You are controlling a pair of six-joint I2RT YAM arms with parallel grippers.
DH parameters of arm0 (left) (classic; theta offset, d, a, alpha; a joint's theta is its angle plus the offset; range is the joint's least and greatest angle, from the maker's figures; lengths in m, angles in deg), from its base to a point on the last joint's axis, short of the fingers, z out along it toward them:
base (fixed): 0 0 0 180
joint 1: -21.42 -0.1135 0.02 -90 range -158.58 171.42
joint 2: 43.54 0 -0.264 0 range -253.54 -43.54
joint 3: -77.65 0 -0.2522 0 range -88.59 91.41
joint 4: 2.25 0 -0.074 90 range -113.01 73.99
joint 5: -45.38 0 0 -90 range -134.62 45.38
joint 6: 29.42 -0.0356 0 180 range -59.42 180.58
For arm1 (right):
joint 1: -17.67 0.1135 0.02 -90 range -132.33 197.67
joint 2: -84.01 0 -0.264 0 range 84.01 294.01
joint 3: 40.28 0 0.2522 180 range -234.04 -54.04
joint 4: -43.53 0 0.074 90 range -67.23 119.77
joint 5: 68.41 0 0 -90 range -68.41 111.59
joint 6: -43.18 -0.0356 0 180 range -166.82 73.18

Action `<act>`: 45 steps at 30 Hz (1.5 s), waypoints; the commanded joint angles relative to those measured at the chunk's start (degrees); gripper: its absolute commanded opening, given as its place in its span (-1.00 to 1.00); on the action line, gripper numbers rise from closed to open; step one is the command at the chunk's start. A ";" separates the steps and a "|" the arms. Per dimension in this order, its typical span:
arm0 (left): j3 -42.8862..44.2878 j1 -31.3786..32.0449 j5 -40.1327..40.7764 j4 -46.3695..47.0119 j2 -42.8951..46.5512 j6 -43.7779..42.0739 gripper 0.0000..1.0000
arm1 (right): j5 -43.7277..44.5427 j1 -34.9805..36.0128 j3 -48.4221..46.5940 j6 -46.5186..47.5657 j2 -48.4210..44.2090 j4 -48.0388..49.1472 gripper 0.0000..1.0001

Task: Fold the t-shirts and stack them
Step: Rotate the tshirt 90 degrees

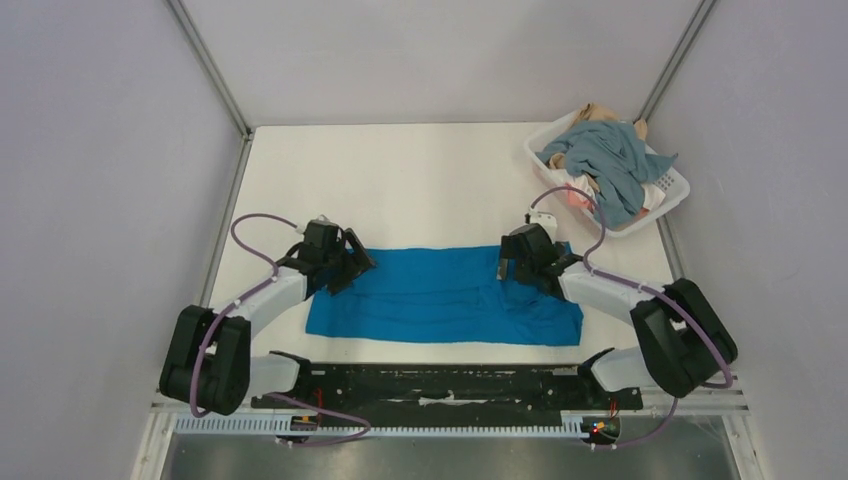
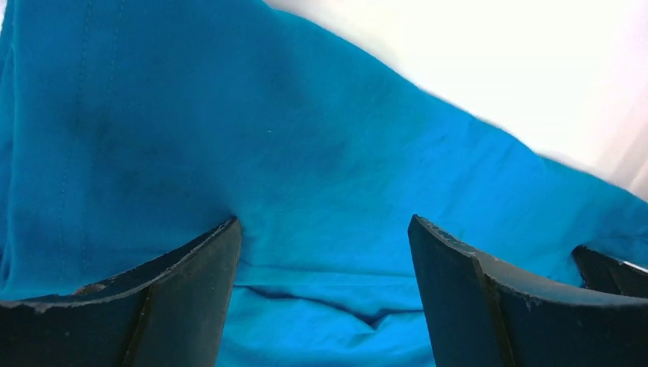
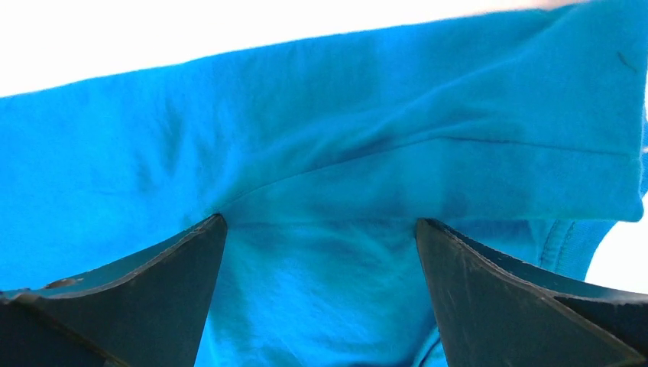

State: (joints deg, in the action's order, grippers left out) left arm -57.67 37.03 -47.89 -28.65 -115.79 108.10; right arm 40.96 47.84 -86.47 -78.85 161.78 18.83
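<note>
Cloth of the blue t-shirt point(image 1: 445, 295) looks soft and floppy. It lies on the surface point(image 1: 420, 170) near the basket point(image 1: 678, 186). Its corners look good to pinch; the left claw point(image 1: 352, 262) and right claw point(image 1: 512, 262) hang spread over them.

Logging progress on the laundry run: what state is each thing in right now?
Bright blue cloth t-shirt: laid flat on the white table, folded over into a wide band.
Left claw: open, over the shirt's left end, gripping nothing.
Right claw: open, over its right end, gripping nothing.
White slotted plastic basket: loaded, at the far right corner.
Dusty grey-blue t-shirt: crumpled, unfolded, atop the basket's heap.
</note>
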 commanded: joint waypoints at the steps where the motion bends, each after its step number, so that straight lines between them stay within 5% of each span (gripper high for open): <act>1: 0.35 0.29 -0.86 1.08 -4.26 -0.92 0.74 | -11.52 -0.56 -7.12 5.26 10.67 8.58 0.96; 12: -13.60 3.83 -3.81 3.00 10.18 9.78 0.75 | -24.36 -3.88 -52.09 9.37 46.42 6.83 0.96; 20: -23.61 16.27 -0.73 12.07 18.37 22.55 0.75 | -30.59 -4.92 -68.42 6.42 62.10 10.51 0.96; 27: -25.22 35.77 11.25 18.52 19.30 32.66 0.75 | -31.76 -6.70 -71.15 5.18 65.70 18.53 0.96; 32: -18.29 49.48 19.01 19.33 7.96 35.22 0.75 | -30.47 -7.68 -68.38 2.87 65.65 25.45 0.96; 38: -8.57 56.47 18.06 23.77 -7.81 33.63 0.75 | -35.01 -8.35 -73.36 5.10 66.23 23.57 0.96; 45: -1.67 57.60 21.25 19.62 -4.10 27.15 0.75 | -32.09 -8.28 -78.23 15.80 57.28 7.26 0.96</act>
State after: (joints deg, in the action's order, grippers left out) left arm -62.24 93.64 -29.73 -2.05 -123.24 139.84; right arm 6.45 39.93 -162.29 -70.76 225.96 37.12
